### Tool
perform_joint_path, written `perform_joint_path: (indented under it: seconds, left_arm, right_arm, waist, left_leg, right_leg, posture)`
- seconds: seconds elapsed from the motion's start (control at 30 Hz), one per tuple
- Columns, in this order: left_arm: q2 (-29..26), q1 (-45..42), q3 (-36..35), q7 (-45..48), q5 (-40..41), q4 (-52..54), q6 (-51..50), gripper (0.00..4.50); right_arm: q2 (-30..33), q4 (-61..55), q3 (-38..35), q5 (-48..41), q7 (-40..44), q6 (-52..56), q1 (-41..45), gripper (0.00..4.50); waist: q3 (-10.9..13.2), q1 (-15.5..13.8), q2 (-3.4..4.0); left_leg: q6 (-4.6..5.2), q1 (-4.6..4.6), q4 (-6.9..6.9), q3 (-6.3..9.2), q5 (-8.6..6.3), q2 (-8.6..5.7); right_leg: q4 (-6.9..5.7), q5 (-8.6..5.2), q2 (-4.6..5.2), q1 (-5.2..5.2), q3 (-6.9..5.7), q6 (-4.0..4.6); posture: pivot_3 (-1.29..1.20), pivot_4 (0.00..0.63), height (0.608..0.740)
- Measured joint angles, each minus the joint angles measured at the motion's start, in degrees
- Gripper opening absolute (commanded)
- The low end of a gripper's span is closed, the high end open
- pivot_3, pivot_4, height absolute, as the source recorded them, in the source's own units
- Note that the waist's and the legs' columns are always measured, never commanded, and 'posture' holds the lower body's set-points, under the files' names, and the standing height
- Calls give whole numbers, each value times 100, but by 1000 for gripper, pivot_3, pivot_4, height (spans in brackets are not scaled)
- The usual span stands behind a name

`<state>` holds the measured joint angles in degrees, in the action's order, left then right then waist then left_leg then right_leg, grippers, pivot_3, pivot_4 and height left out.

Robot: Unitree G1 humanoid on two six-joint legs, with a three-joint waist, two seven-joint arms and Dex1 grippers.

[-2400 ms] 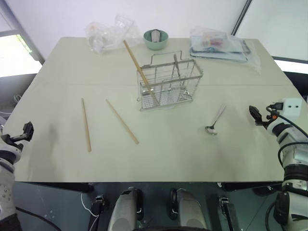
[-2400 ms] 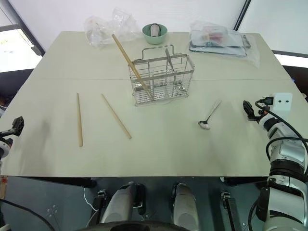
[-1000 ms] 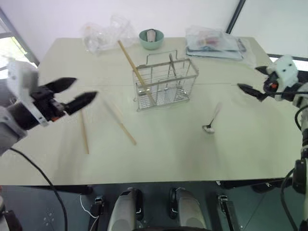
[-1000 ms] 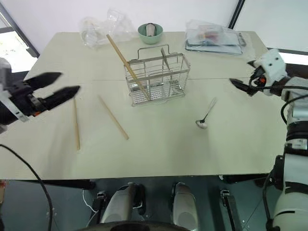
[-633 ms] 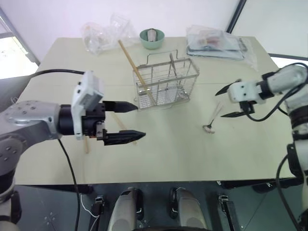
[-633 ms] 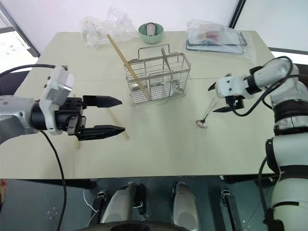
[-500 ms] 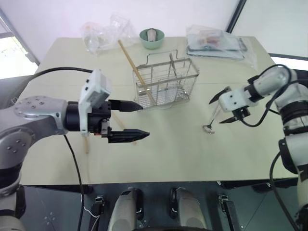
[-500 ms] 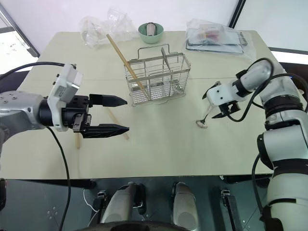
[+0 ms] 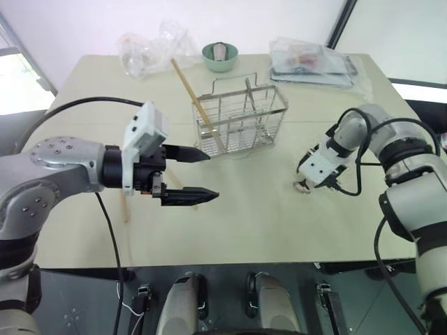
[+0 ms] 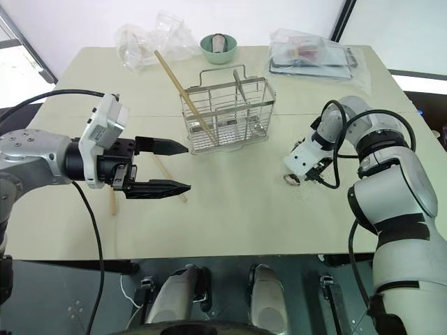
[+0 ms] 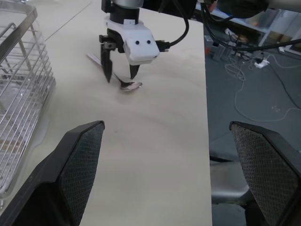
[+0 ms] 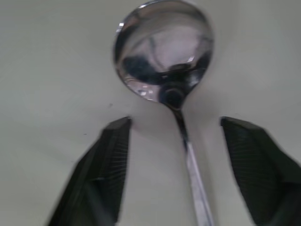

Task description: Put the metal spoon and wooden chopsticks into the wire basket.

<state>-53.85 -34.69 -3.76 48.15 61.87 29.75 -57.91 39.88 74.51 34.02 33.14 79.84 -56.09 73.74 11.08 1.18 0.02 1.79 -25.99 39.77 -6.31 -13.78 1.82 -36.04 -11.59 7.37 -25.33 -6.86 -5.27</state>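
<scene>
Metal spoon [image 12: 164, 56] lies flat on the table [image 9: 244, 216], right of the wire basket [image 9: 241, 118]. My right gripper [image 11: 120, 75] straddles its neck, jaws apart, nothing pinched. Likely light, stiff, slippery: grip the handle by the bowl.

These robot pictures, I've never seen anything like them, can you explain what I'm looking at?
A two-armed humanoid robot stands at a table. Two pictures come from its head, two from cameras on its wrists. The right pincer points down with the metal spoon's handle between its open fingers, which have not closed on it. The left pincer hovers open, holding nothing. A wire basket already holds one of the wooden chopsticks; two more lie on the table, partly behind the left arm. A green bowl sits at the back.
</scene>
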Motion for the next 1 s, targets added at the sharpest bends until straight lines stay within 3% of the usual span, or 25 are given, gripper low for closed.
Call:
perform_joint_path:
  seconds: [0.1,0.37,0.5,0.67,0.73,0.83,0.9,1.0]
  left_arm:
    - [54,-55,-4,-78,6,-1,-3,4500]
    - [159,-184,-45,-195,-68,-63,37,4500]
    - [353,-347,-160,-478,-252,-217,180,4500]
    - [522,-510,-409,-820,-390,-442,338,4500]
    - [527,-567,-451,-856,-496,-571,393,4500]
    - [540,-644,-452,-840,-622,-748,501,4500]
    - [555,-677,-452,-803,-688,-856,571,4500]
    - [582,-754,-450,-722,-775,-944,623,4500]
  right_arm:
    - [-11,4,-44,-61,73,-17,-43,42]
    - [34,-7,-357,-332,66,-44,-229,42]
    - [-37,-91,-1155,-1314,535,499,-391,42]
    - [155,-1835,-1814,-3740,1208,3377,-535,42]
    - [313,-2786,-2146,-4788,1246,5217,-538,42]
    - [274,-3350,-2842,-5605,1040,7067,-96,42]
    - [137,-3478,-3325,-5934,557,7771,275,42]
    - [-126,-3444,-3610,-5960,-4,7931,380,42]
  waist:
    - [0,1,0]
    - [0,-1,-2]
    - [3,-8,0]
    - [3,-21,1]
    - [5,-54,3]
    - [5,-54,3]
    - [3,-50,1]
    - [-1,-49,-6]
  left_leg:
    - [-1,24,-5,-1,0,1]
    - [-8,60,-23,-3,3,2]
    - [-9,60,-26,-3,6,2]
    - [-9,61,-28,0,6,6]
    - [-9,57,-30,2,6,4]
    - [-8,54,-33,1,3,3]
    - [-9,55,-46,-2,3,2]
    - [-9,55,-51,-8,3,2]
  right_leg:
    - [-3,-5,-1,15,1,8]
    - [-2,-10,-1,39,5,14]
    - [-3,-9,-1,38,6,13]
    - [-8,-9,1,38,4,14]
    - [-7,-10,6,34,1,14]
    - [-8,-9,8,28,0,15]
    - [-5,-9,8,24,1,15]
    - [-4,-9,8,21,2,15]
  posture:
    - [0,150,707]
    - [0,150,707]
    - [0,150,707]
    - [0,150,707]
    - [0,150,707]
    - [0,150,707]
    - [0,150,707]
    - [0,150,707]
